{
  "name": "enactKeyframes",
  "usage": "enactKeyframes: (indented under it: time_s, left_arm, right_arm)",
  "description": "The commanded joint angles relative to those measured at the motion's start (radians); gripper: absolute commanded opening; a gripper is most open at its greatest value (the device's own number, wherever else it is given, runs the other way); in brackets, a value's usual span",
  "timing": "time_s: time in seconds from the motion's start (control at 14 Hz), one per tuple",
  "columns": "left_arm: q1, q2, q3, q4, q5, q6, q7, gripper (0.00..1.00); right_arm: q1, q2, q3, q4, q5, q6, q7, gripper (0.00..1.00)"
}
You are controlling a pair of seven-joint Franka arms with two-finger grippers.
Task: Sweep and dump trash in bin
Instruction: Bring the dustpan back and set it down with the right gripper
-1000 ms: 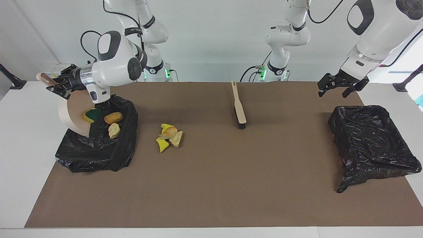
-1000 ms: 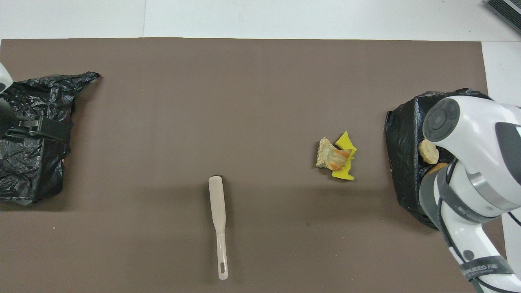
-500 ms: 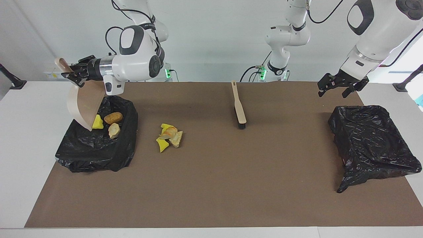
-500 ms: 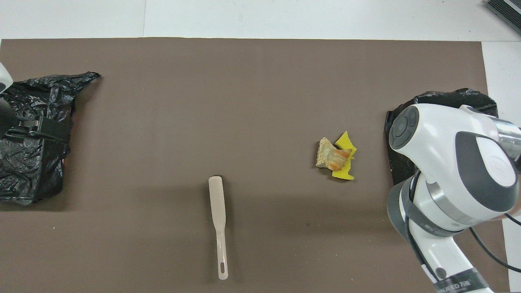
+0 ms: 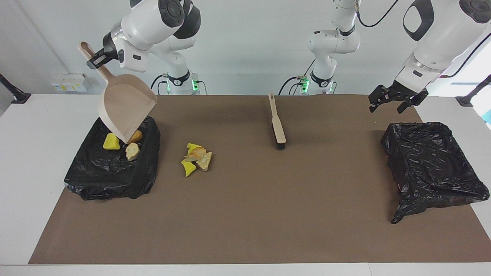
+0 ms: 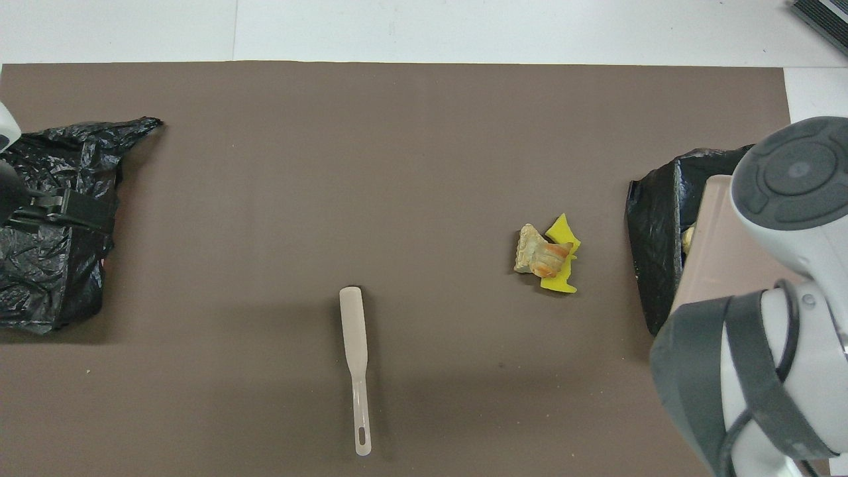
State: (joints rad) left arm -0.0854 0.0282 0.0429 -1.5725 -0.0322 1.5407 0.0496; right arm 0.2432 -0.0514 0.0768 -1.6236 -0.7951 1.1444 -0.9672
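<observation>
Facing, I see my right gripper (image 5: 96,61) clamped on the dustpan (image 5: 126,107), tilted over the bin (image 5: 115,180) holding three scraps (image 5: 132,151). Left gripper (image 5: 397,100) waits, fingers spread, empty. Overhead, the trash pile (image 6: 546,258) lies on the worktop (image 6: 397,165) beside that bin, brush (image 6: 356,358) apart.

Brown mat (image 5: 249,214) covers white table (image 5: 23,161); wall socket (image 5: 69,82) near table edge.

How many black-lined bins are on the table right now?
2. One bin sits at the right arm's end, under the raised dustpan, with trash scraps inside. The other bin sits at the left arm's end, below the left hand.
</observation>
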Motion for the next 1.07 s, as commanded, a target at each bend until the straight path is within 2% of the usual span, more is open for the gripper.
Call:
enactKeyframes:
  time_s: [0.0,0.29,0.43,0.57,0.79,0.86,1.0]
  left_arm:
    - [0.010,-0.004,-0.008,0.011,0.015,-0.019,0.003,1.00]
    - [0.010,-0.004,-0.008,0.011,0.015,-0.019,0.004,1.00]
    - [0.010,-0.004,-0.008,0.011,0.015,-0.019,0.004,1.00]
    - [0.012,-0.005,-0.008,0.011,0.015,-0.019,0.004,1.00]
    - [0.010,-0.004,-0.008,0.011,0.015,-0.019,0.004,1.00]
    - [0.010,-0.004,-0.008,0.011,0.015,-0.019,0.004,1.00]
    - [0.010,-0.005,-0.008,0.011,0.015,-0.019,0.004,1.00]
  right_arm:
    - [0.007,0.016,0.028,0.025,0.196,-0.006,0.271,0.00]
    - [0.001,0.019,0.026,0.024,0.506,0.161,0.612,0.00]
    - [0.011,0.042,0.032,0.024,0.565,0.230,0.813,0.00]
    - [0.059,0.122,0.041,0.062,0.621,0.282,1.046,0.00]
    - [0.154,0.318,0.041,0.235,0.660,0.323,1.329,0.00]
    - [0.178,0.367,0.044,0.281,0.671,0.357,1.361,0.00]
    - [0.180,0.404,0.044,0.292,0.776,0.501,1.372,0.00]
